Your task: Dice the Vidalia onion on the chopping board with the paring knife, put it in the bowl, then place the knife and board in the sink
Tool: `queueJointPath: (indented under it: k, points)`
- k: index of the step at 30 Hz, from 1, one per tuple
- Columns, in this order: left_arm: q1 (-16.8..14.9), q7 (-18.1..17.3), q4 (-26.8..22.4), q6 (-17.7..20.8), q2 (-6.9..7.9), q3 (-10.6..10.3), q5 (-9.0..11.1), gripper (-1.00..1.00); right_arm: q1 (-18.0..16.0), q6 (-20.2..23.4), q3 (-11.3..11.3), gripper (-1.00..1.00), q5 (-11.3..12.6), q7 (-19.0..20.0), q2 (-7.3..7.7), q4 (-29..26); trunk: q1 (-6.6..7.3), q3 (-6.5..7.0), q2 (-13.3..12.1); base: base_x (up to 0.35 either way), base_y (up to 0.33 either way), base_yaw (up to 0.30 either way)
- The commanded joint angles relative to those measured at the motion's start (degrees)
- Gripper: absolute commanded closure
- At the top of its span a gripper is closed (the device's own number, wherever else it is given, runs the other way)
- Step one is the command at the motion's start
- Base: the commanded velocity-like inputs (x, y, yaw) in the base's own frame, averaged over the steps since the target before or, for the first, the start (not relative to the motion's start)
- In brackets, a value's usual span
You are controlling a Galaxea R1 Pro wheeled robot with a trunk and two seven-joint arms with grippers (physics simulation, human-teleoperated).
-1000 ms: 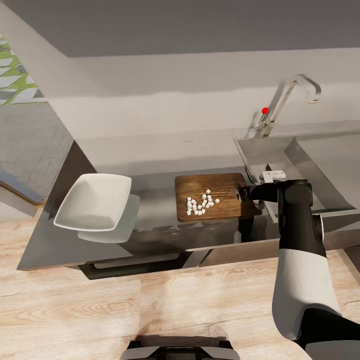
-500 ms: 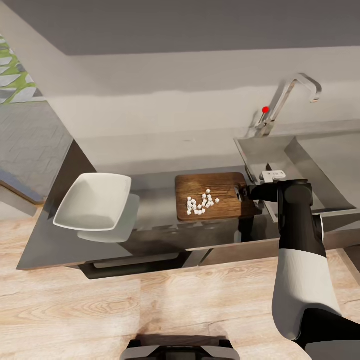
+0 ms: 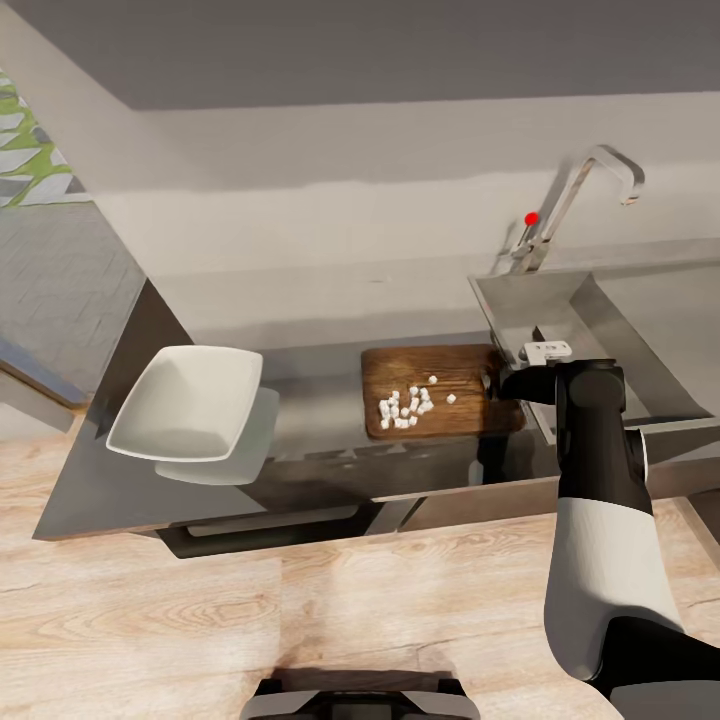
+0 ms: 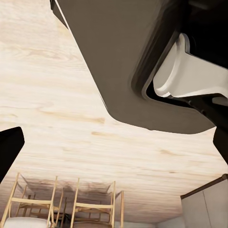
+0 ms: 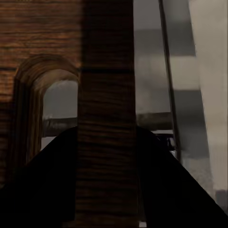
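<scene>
- At the table's right end, beside the sink, the right hand (image 3: 494,384) is clamped on the handle end of the chopping board (image 3: 440,405); in the right wrist view its dark fingers (image 5: 42,190) flank the strip of wood beside the board's slot-shaped hole (image 5: 54,118).
- The chopping board lies near the table's front edge, its right end just beside the sink's left wall, and it looks slightly lifted at the held end, though the pictures do not settle that.
- The diced Vidalia onion (image 3: 408,403), a cluster of small white cubes, sits on the board's left half, with a couple of cubes strayed toward the hand.
- The sink (image 3: 520,300) is a steel basin with a flat drainboard to its right; the tap (image 3: 585,195) with its red knob (image 3: 531,219) stands at its back edge.
- The bowl (image 3: 187,403), white and squarish, rests at the table's left end, well apart from the board, above its own pale reflection.
- The table (image 3: 310,420) is grey and glossy, over dark cabinets.
- The left hand's grip cannot be told: the left wrist view gives only dark edges of it at the frame's sides, over a wooden floor (image 4: 57,118) with chairs (image 4: 90,204) in the distance.
</scene>
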State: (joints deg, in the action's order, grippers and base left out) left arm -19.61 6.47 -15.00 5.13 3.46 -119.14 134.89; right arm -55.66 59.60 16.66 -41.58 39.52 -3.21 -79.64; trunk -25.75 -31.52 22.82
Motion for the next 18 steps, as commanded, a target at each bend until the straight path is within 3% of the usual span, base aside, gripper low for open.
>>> queueJointPath:
  k: [1,18]
  points:
    - [-0.1,0.3,-0.2,0.0,0.05,-0.1,0.1,-1.0,-0.1,0.2,0.1,1.0,-0.4,0.5,-0.07,0.0,-0.03,-0.08,0.1,0.0,0.0,0.0]
    - [-0.1,0.3,-0.2,0.0,0.05,-0.1,0.1,-1.0,-0.1,0.2,0.1,1.0,-0.4,0.5,-0.07,0.0,-0.03,-0.08,0.1,0.0,0.0,0.0]
